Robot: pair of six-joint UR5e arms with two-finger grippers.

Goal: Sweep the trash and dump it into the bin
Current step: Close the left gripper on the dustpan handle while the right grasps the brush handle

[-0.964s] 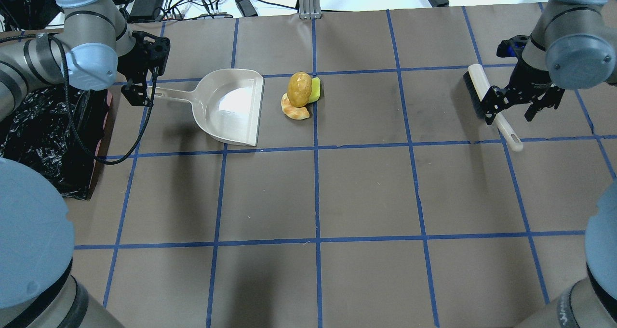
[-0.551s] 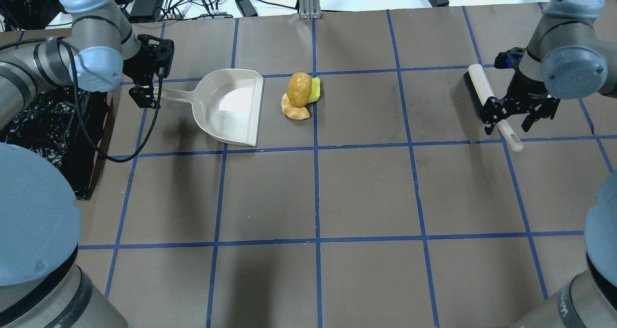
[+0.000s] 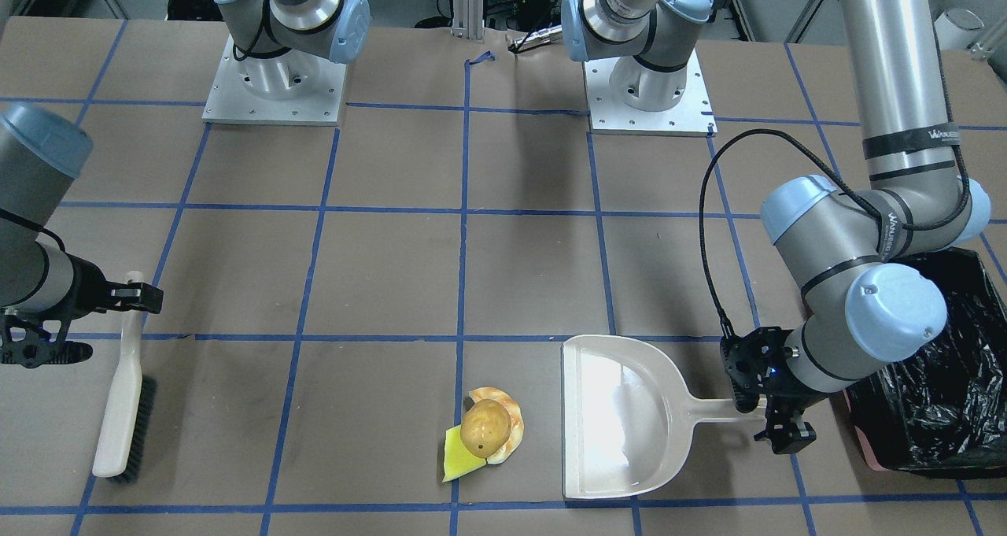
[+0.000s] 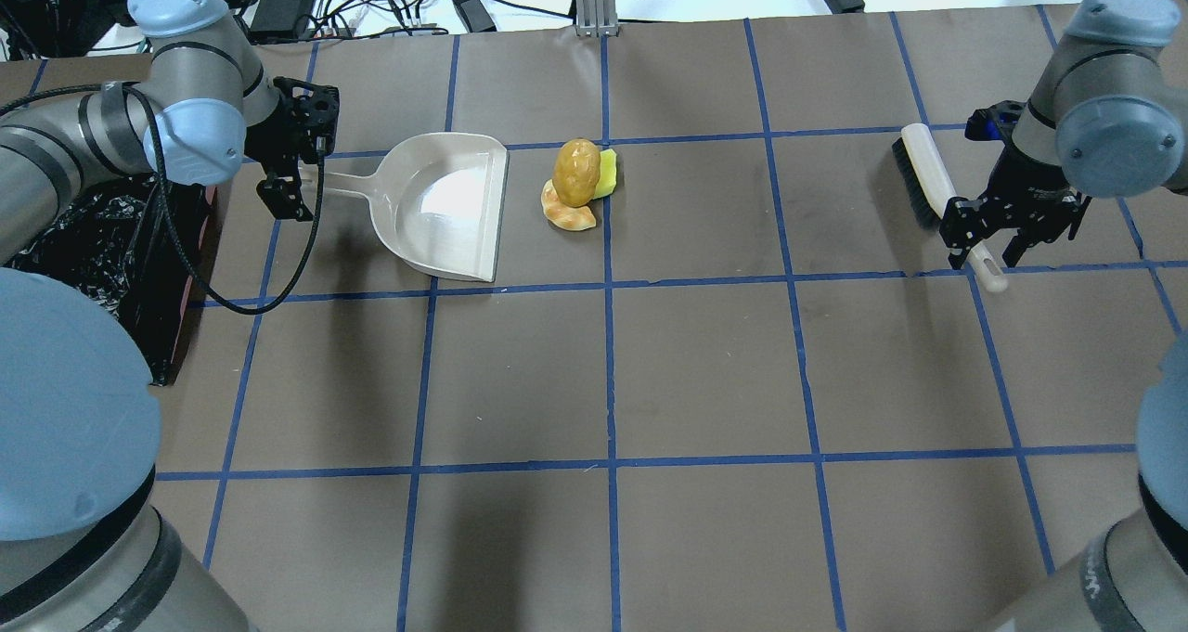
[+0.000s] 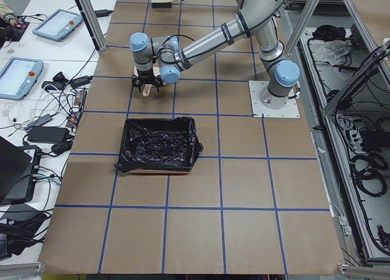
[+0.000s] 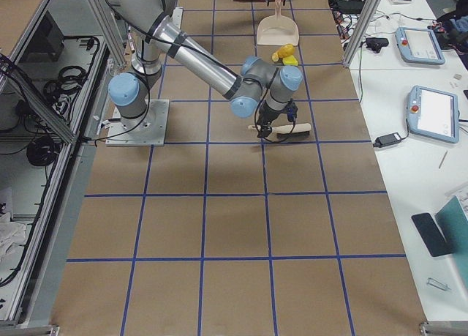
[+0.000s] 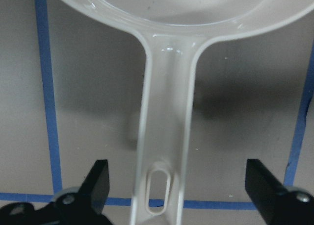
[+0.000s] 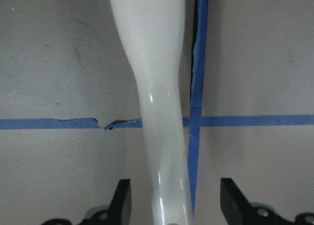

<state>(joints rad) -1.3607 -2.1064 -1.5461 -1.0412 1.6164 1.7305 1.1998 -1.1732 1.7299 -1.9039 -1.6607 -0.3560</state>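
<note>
Cream dustpan (image 4: 445, 207) and brush (image 4: 923, 173), well apart, on blue-taped brown table (image 4: 705, 372).

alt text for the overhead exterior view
Both open grippers straddle tool handles on a brown blue-taped table: left gripper at the cream plastic dustpan, right gripper at the white-handled black-bristled brush. A brown-and-yellow trash pile lies beside the dustpan's mouth.

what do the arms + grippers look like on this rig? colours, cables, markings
Both arms are silver-grey tubes with pale blue joint caps: left arm, right arm. The left carries a black band with unreadable white lettering and a looping black cable. The left gripper and right gripper are black, two-fingered.
</note>
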